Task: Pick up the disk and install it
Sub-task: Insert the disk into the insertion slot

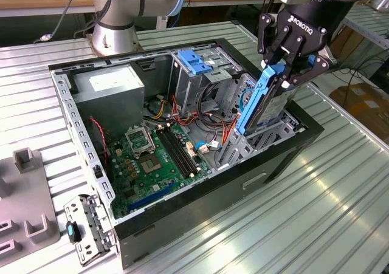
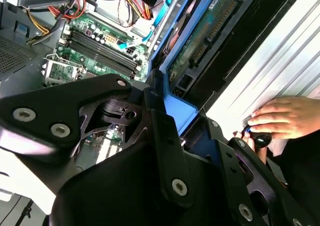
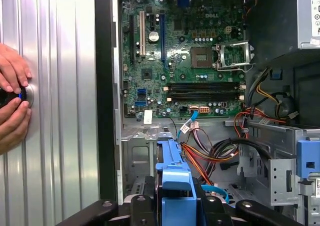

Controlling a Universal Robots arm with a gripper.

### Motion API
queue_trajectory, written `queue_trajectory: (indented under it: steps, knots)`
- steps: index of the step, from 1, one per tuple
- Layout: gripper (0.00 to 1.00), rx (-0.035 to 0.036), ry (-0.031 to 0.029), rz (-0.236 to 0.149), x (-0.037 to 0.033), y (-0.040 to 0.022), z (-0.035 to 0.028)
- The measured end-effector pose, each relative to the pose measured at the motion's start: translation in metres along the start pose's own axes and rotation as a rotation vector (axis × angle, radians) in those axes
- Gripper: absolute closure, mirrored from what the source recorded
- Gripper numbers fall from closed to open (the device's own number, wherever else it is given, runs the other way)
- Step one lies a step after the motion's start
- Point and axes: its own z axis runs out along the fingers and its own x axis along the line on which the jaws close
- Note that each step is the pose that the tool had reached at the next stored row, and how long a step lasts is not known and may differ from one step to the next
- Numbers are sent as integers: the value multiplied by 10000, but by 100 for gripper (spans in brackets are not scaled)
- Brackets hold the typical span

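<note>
Clamping the disk [image 1: 265, 102] by its blue rails, the gripper [image 1: 281, 73] held it tilted over the computer case [image 1: 182, 225] bay in the exterior view, the second wrist view showed its fingers [image 2: 161, 131] pinching a rail, and the first wrist view showed the motherboard [image 3: 185, 50] beyond.

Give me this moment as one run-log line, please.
gripper: shut on disk | disk: tilted, lower end at drive bay of computer case | install: not yet seated

black claw [image 1: 285, 72] with silver screws; silver-grey arm [image 1: 118, 19], blue-capped.
</note>
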Motion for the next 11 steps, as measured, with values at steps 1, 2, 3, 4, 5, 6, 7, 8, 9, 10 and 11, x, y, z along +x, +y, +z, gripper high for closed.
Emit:
queue_trajectory:
  steps: [1, 2, 3, 4, 5, 6, 7, 8, 9, 10, 11]
  knots:
    - [63, -2, 0, 1, 0, 0, 11]
    - [63, -1, -9, 1, 0, 0, 27]
    - [63, -2, -9, 0, 1, 0, 39]
    - [63, -2, -8, 1, 1, 0, 50]
    - [63, -2, -10, 1, 0, 0, 66]
    - [63, 1, -15, -1, 0, -1, 71]
    - [63, -1, -13, -1, 1, -1, 71]
    - [63, -1, -14, -1, 1, 0, 72]
    - [63, -1, -15, 0, 0, -1, 73]
    - [63, -1, -14, -1, 0, 0, 72]
    - [63, -1, -14, 0, 0, 0, 73]
